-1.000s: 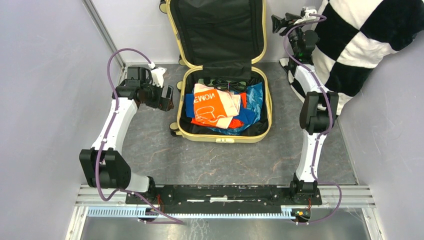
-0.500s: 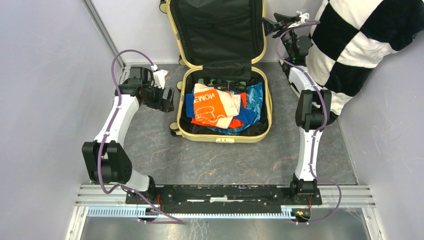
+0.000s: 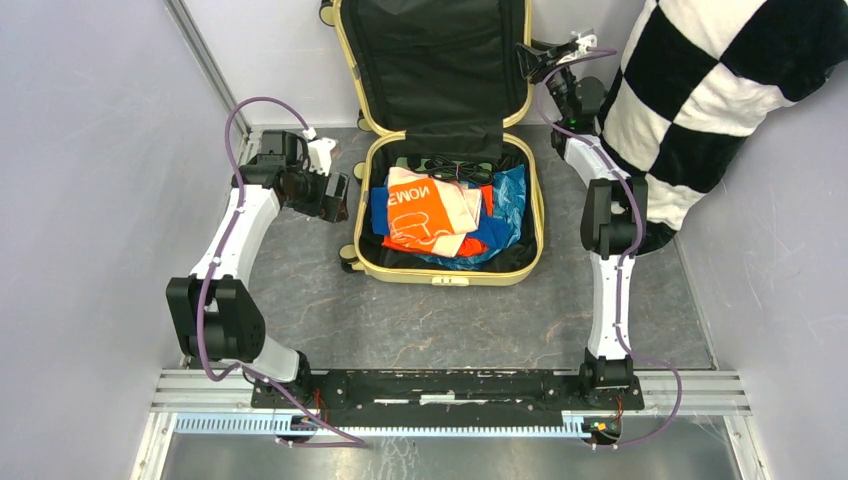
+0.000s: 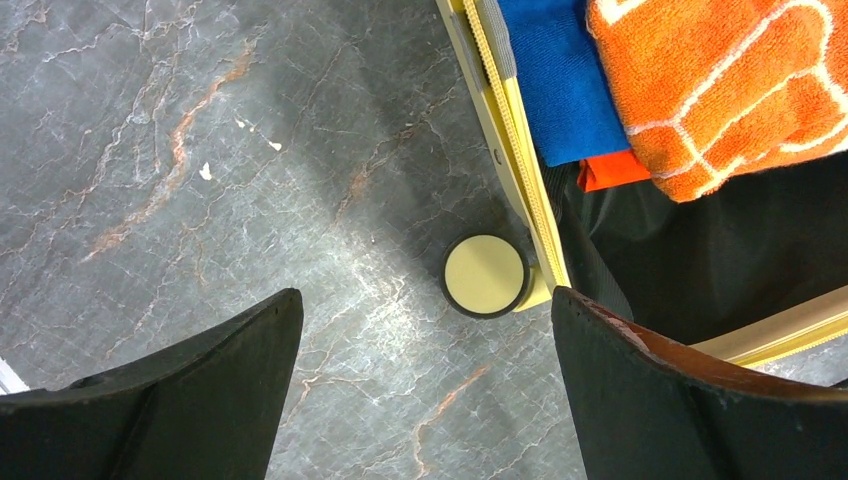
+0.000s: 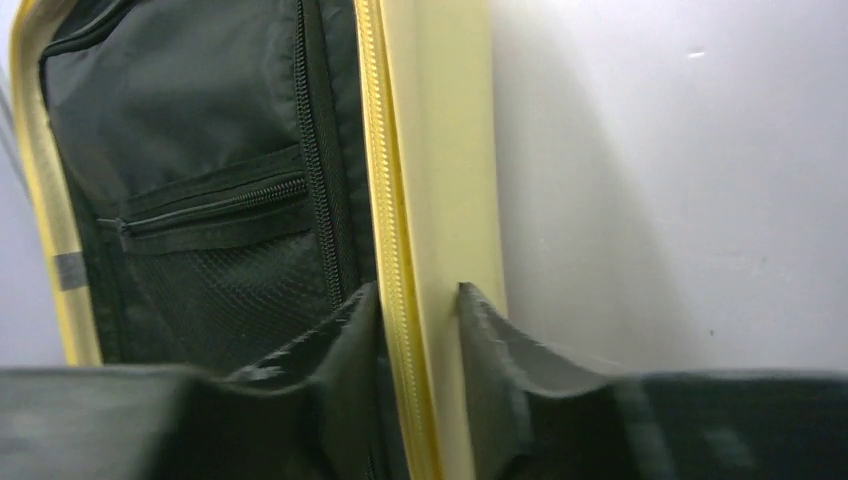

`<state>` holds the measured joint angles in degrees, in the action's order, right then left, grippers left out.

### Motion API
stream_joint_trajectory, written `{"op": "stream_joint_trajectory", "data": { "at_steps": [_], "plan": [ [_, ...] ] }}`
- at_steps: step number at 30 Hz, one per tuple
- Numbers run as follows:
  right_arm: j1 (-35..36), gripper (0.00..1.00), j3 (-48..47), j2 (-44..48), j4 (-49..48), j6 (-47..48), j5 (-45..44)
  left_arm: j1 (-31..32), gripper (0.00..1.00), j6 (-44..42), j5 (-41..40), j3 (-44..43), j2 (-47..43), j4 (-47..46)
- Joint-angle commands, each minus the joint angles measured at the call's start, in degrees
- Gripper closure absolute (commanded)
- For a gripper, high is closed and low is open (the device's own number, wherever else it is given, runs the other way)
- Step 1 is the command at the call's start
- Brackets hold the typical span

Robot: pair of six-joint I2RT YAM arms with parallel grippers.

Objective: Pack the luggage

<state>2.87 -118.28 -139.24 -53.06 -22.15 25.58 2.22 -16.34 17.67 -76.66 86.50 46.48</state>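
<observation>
The pale-yellow luggage (image 3: 450, 278) lies open on the floor. Its black-lined lid (image 3: 432, 60) stands upright against the back wall. Orange, white and blue clothes (image 3: 430, 215) fill the base. My right gripper (image 3: 527, 58) is at the lid's right edge. In the right wrist view its fingers (image 5: 418, 300) pinch the lid's yellow rim (image 5: 430, 150), one inside on the lining and one on the shell. My left gripper (image 3: 335, 195) hangs open beside the base's left side, over bare floor (image 4: 425, 330), next to a caster wheel (image 4: 485, 276).
A big black-and-white checkered pillow (image 3: 720, 80) leans in the back right corner, right behind the right arm. Grey walls close in on both sides. An orange towel (image 4: 720, 80) and a blue cloth (image 4: 560, 90) lie near the base's left rim.
The right gripper has moved left from beside the pillow to the lid's right edge and closed its fingers around the rim. The left arm has barely shifted.
</observation>
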Motion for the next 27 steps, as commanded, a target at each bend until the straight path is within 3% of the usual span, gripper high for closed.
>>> {"op": "stream_joint_trajectory", "data": {
  "at_steps": [1, 4, 6, 17, 24, 27],
  "plan": [
    [1.6, 0.7, 1.7, 4.0, -4.8, 3.8, 1.8, -0.3, 0.0, -1.2, -1.2, -1.5, -1.0, -0.1],
    [1.7, 0.92, 8.2, 8.3, -7.4, 4.7, 2.5, -0.3, 0.0, -0.7, -1.0, -0.8, -2.2, -0.6],
    [1.8, 1.0, 11.7, 10.8, -8.6, 5.0, 2.8, -0.3, 0.0, -0.4, -0.9, -1.1, -2.4, -0.6],
    [1.7, 1.0, 39.7, 26.8, -16.8, 5.9, 4.8, -0.3, 0.0, 0.4, 0.1, -2.6, -7.5, 0.8],
    [1.6, 1.0, 60.6, 40.0, -15.7, 10.5, 2.9, -0.4, 0.0, 0.6, 0.9, -3.1, -11.4, 2.7],
    [1.2, 0.79, 66.0, 44.5, -8.0, 9.4, -0.5, -0.4, 0.0, 0.4, 1.7, -4.5, -13.6, 4.8]
  ]
}}
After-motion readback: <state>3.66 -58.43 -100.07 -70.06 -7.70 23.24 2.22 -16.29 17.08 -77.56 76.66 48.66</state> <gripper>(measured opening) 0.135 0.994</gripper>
